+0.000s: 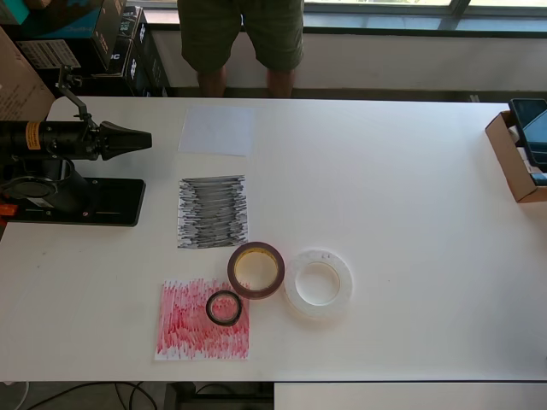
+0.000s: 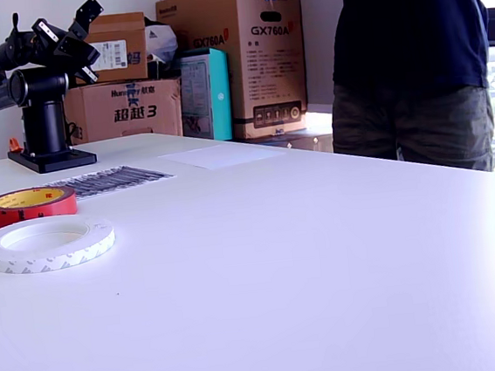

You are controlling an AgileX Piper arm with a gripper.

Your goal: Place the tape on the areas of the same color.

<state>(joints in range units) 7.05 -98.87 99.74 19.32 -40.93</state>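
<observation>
While the gripper sits folded at the overhead view's left, jaws apparently pressed together, grasping nothing | black roll lies on red patch | black patch and white patch bare | maroon roll touches translucent roll on table | cardboard box holds a dark device.

Black roll lies on red patch; maroon roll touches white roll.
</observation>
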